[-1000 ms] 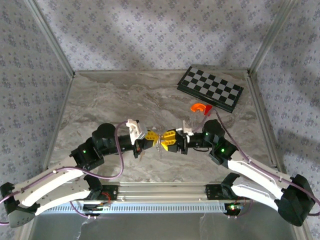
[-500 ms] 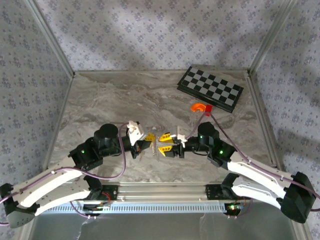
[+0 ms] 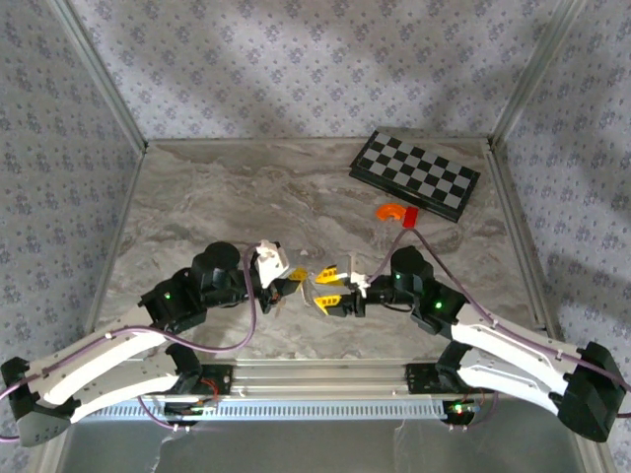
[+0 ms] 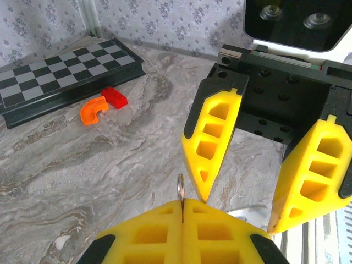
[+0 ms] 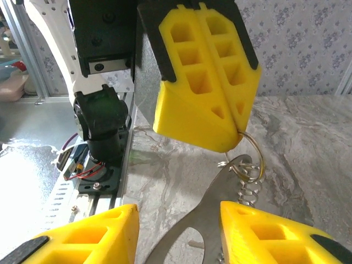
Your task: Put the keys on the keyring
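Observation:
My left gripper (image 3: 296,278) (image 4: 182,202) is shut on the keyring (image 4: 180,188), a thin silvery loop seen edge-on just above its fingertips. From the right wrist the keyring (image 5: 252,155) hangs below the left fingers (image 5: 203,71), with a fine chain (image 5: 246,190) and a flat grey metal tag (image 5: 220,212) dangling from it. My right gripper (image 3: 329,287) (image 5: 177,214) faces the left one, open, its fingers (image 4: 212,140) standing either side of the tag without gripping it. The keys with the dark oval head are out of view.
A folded chessboard (image 3: 414,175) (image 4: 60,71) lies at the back right. Beside it are an orange curved piece (image 3: 391,210) (image 4: 92,110) and a red brick (image 3: 410,219) (image 4: 115,97). The aluminium rail (image 3: 315,379) runs along the near edge.
A second ago the two grippers met tip to tip. The right gripper has since opened; both have shifted a little toward the near edge. The left stays shut on the ring.

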You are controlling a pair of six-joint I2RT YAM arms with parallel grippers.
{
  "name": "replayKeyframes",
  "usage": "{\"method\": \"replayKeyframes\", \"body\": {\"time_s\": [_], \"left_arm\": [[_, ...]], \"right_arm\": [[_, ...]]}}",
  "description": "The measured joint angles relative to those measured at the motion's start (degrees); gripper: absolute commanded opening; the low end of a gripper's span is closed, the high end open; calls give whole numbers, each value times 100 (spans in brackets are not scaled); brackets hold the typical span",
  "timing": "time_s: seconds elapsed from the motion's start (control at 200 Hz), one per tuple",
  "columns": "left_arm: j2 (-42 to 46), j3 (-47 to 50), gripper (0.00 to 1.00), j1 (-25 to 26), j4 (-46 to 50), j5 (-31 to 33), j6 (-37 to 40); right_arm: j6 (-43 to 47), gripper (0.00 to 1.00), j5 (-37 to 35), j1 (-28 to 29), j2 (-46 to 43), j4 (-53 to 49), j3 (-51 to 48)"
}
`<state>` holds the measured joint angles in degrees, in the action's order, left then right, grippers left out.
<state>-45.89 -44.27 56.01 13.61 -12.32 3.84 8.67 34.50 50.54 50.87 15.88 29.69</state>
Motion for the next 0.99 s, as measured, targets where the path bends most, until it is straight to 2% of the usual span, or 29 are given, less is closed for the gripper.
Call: {"method": "replayKeyframes", "body": {"time_s": [0.195, 0.625, 0.85, 0.995], "left_arm": [[-118, -273, 0, 0, 297, -2, 177], [-452, -444, 0, 0, 791, -52, 461], [-505, -575, 0, 0, 940, -210, 476], [-555, -684, 0, 11, 1025, -326, 498]], "right_arm": [[-24, 37, -28, 39, -105, 258, -299], [-44, 31, -9, -42, -264, 581, -463], [109, 30, -267, -42, -424, 527, -415], [221, 33, -431, 0, -439, 492, -413]]}}
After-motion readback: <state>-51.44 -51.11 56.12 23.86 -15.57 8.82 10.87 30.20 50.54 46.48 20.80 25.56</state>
